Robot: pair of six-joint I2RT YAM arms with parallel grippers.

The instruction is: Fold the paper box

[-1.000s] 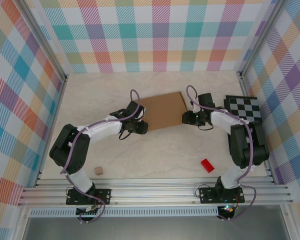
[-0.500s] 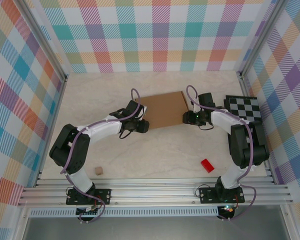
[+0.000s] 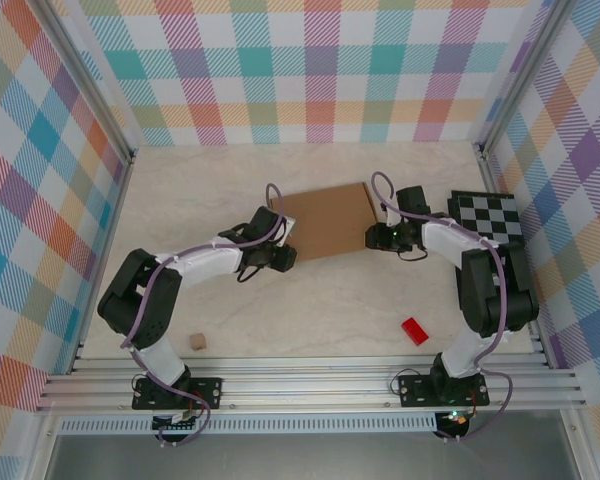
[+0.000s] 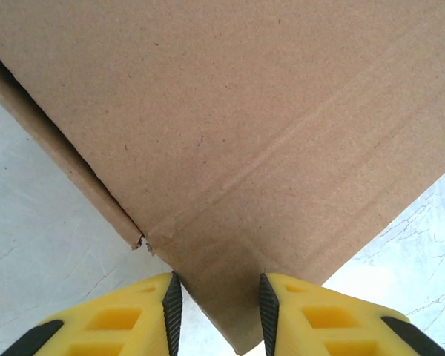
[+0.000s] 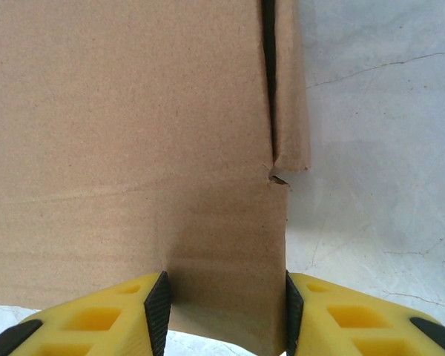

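**Paper box** (image 3: pixel 325 220): plain brown cardboard, lying flat on the surface (image 3: pixel 380 300). It sits just toward 12 o'clock from the middle and is turned slightly, so its right end lies farther back. Its top face is closed and smooth.
- Left wrist view: the box (image 4: pixel 267 111) shows a pressed crease running toward 2 o'clock. A dark slit separates a narrow side strip along its 9 o'clock edge.
- Right wrist view: the box (image 5: pixel 133 111) shows a similar slit and narrow strip at 1 o'clock, with a small tear at the foot of the strip.

**Left hand** (image 3: pixel 283 255): at the box's 7 o'clock corner.
- Left wrist view: the yellow fingers of the hand (image 4: pixel 219 315) stand apart with the corner point between them. Both black pads are at the cardboard edges. Whether they are pinching the corner cannot be told.

**Right hand** (image 3: pixel 373 238): at the box's 4 o'clock corner.
- Right wrist view: the fingers of the hand (image 5: pixel 225 315) stand apart and cardboard fills the gap. The right pad meets the box's side edge. A firm grip cannot be told.

**Checkered board** (image 3: pixel 488 217): black and white, flat, at 3 o'clock of the box, near the right wall.

**Red block** (image 3: pixel 414 331): at 5 o'clock on the surface, well apart from the box.

**Tan cube** (image 3: pixel 196 342): at 7 o'clock on the surface, near the front rail.
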